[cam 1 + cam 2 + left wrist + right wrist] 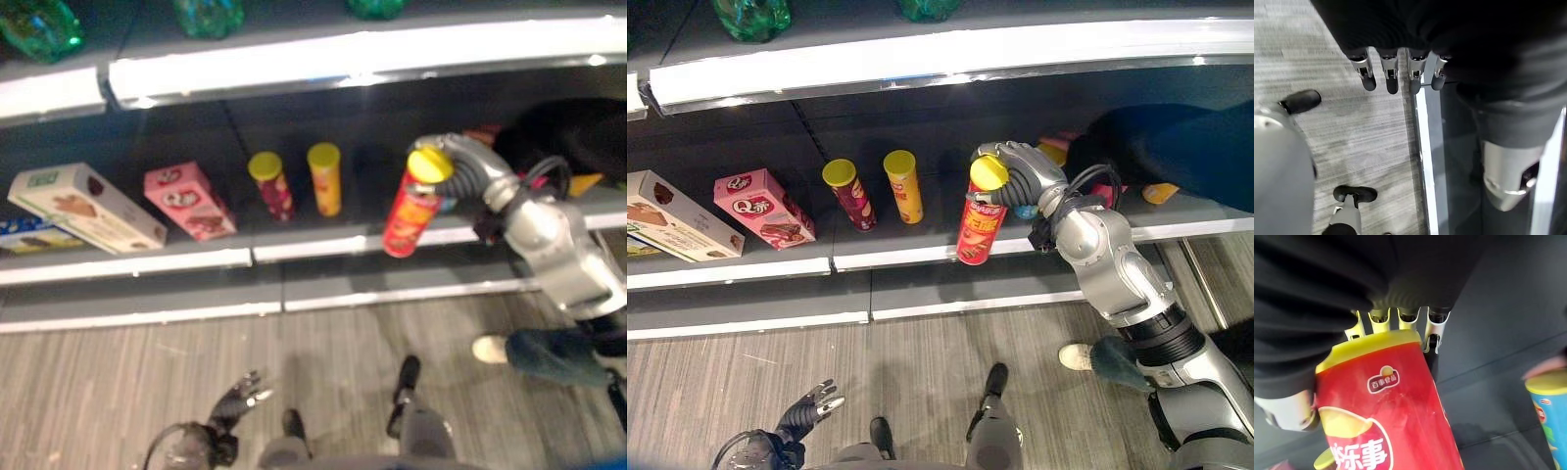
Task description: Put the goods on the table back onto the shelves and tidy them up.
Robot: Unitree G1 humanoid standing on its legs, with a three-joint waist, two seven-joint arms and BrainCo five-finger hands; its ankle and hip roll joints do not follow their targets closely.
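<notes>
The right arm (1114, 262) is smooth silver-grey metal in rounded segments, with a dark band at one joint. The right robot hand (1021, 174) and left robot hand (809, 409) have silver fingers (1390, 73) with dark tips, under a dark ribbed cover (1449, 29).

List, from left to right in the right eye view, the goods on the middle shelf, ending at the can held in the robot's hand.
White flat carton → pink box → dark red tube can with yellow lid → yellow tube can with yellow lid → red tube can with yellow lid, held by the right hand.
</notes>
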